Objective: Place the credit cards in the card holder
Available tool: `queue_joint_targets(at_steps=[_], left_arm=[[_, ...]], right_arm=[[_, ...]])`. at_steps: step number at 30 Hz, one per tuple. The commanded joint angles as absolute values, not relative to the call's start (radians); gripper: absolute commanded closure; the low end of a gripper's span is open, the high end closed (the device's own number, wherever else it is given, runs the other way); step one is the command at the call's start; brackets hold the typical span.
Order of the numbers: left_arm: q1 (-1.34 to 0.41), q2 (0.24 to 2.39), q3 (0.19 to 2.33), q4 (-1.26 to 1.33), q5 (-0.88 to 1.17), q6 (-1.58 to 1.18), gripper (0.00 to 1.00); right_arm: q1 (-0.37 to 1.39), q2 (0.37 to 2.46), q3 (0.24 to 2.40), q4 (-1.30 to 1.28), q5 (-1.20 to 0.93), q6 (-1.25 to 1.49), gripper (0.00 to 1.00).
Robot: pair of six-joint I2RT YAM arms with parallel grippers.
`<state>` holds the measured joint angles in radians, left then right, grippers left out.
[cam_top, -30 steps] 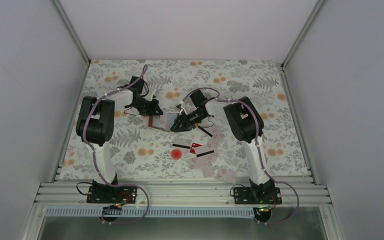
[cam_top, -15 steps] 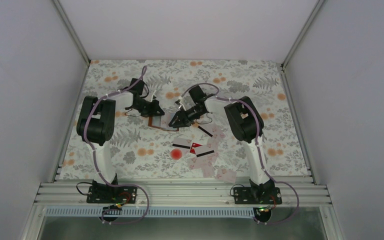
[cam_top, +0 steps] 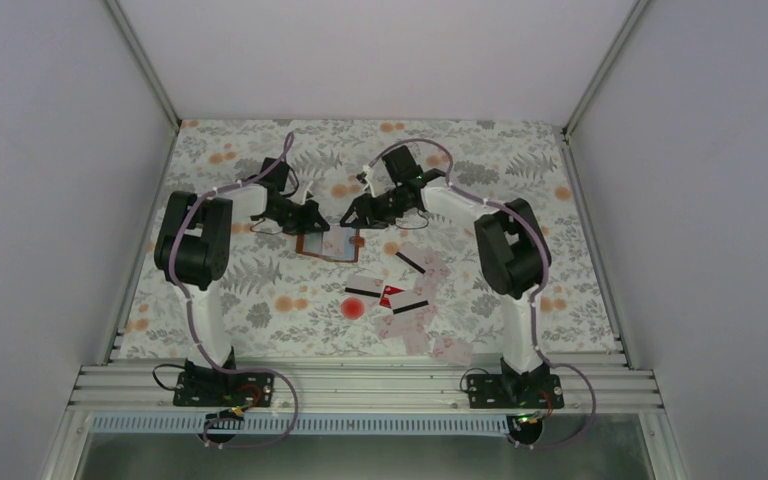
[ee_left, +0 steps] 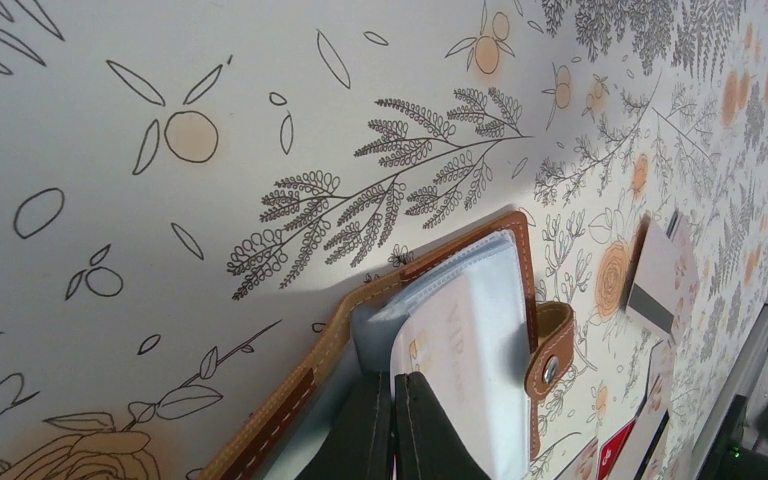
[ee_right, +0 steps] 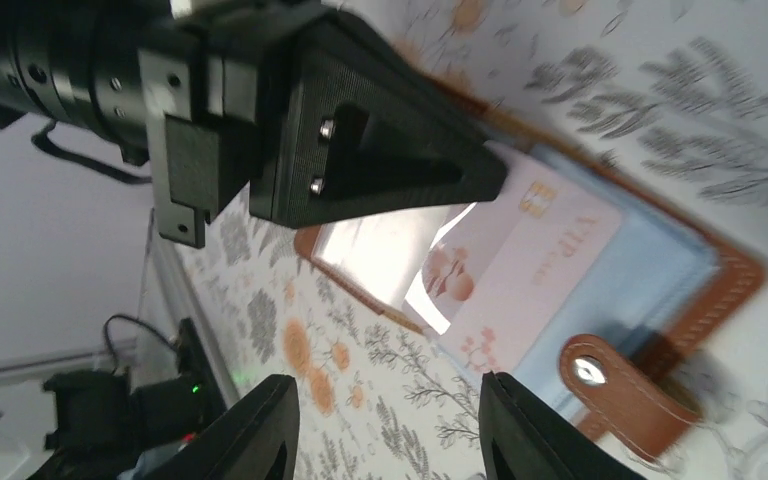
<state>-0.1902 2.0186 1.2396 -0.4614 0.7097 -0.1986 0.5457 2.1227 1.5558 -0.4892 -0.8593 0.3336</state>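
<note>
The brown leather card holder [cam_top: 326, 244] lies open on the floral table between both grippers. My left gripper [cam_top: 305, 217] is shut on a clear inner sleeve of the card holder [ee_left: 290, 398] and pins it open; its fingertips [ee_left: 393, 380] meet on the sleeve. A pale pink VIP card [ee_left: 460, 345] sits in a sleeve and also shows in the right wrist view [ee_right: 520, 255]. My right gripper [cam_top: 354, 214] is open and empty, raised just behind the holder's right edge [ee_right: 390, 440]. Several loose credit cards [cam_top: 405, 262] lie nearer, among them a red one [cam_top: 392, 295].
A round red spot [cam_top: 353, 308] marks the table near the loose cards. More pale cards [cam_top: 442, 346] lie by the front edge near the right arm's base. The holder's snap strap [ee_right: 610, 385] sticks out to the right. White walls enclose the table.
My right gripper has lifted off the card holder and drawn back toward the far side, jaws open, leaving the pink card in the sleeve. The left gripper has stayed put.
</note>
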Motion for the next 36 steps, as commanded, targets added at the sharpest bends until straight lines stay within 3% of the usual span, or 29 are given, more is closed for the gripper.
queue_joint_targets(at_steps=[1,4,12,36], left_arm=[[-0.198,2.055,1.221,-0.468,0.641,-0.192,0.97],[-0.198,2.049,1.223,-0.467,0.639,-0.196,0.98],[-0.199,2.042,1.225,-0.468,0.634,-0.201,0.98],[-0.217,2.072,1.263,-0.514,0.66,-0.17,0.98]], right_arm=[[0.539,2.042,1.529,-0.532,-0.639,0.427,0.53],[0.539,2.034,1.505,-0.566,-0.551,0.468,0.51],[0.55,2.068,1.467,-0.536,-0.577,0.502,0.41],[0.592,2.225,1.567,-0.497,-0.699,0.563,0.48]])
